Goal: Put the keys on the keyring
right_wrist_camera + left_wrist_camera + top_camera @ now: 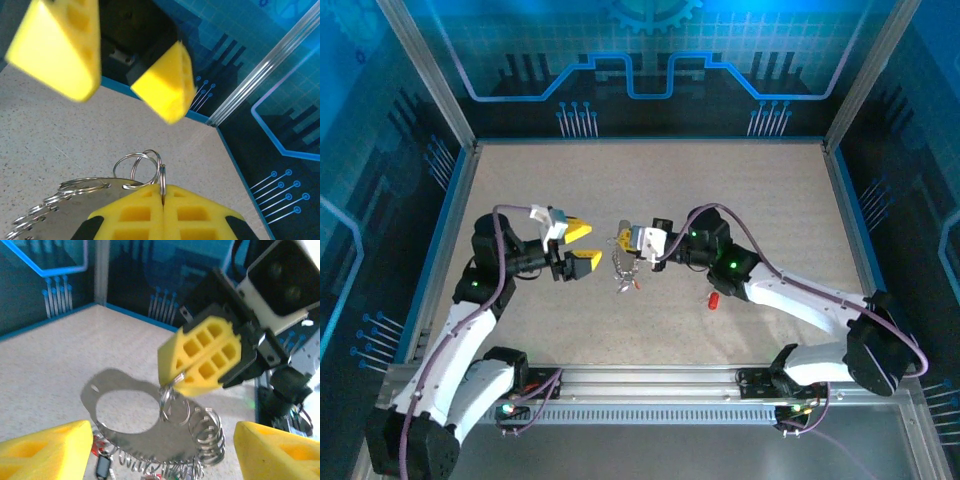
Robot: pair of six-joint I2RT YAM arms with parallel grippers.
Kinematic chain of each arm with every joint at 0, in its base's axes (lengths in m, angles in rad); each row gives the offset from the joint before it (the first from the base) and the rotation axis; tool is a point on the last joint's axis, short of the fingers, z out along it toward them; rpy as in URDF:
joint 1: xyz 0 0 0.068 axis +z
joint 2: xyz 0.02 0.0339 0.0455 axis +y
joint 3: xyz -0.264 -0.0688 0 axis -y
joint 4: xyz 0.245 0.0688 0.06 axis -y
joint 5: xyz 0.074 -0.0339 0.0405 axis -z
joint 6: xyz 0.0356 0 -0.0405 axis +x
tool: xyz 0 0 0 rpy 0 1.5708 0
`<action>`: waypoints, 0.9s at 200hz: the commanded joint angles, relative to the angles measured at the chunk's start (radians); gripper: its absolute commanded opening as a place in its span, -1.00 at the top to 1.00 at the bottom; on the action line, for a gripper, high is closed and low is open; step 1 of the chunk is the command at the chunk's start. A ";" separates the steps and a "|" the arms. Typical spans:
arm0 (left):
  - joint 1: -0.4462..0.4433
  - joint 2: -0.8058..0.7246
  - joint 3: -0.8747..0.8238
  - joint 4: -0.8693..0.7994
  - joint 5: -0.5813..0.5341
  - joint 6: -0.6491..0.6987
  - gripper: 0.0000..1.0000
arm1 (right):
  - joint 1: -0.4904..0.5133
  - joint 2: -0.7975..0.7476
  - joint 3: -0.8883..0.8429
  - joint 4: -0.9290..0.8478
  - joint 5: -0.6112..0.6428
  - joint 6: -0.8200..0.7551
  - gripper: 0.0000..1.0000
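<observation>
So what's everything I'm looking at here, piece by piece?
keyring: one, silvery flat loop, hanging above mid-table
wire rings: several, silver, strung on the keyring
keys: a few, red and dark heads, dangling under the keyring
red key: one, red, loose on the table, right of centre
table: one, speckled beige
walls: blue printed, around the table
left gripper: one, yellow fingers, open, beside the keyring
right gripper: one, yellow fingers, shut on a wire ring

Bright even light, wrist views blurred
</observation>
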 commanded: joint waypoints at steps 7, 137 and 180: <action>-0.078 0.063 0.042 -0.049 0.007 0.070 -0.55 | -0.014 -0.036 -0.008 0.059 -0.006 -0.007 1.00; -0.122 0.169 0.199 -0.242 0.041 0.301 0.03 | -0.026 -0.059 -0.024 0.088 0.001 0.042 1.00; -0.164 0.201 0.217 -0.275 0.036 0.366 0.03 | -0.028 -0.064 -0.025 0.083 -0.006 0.048 1.00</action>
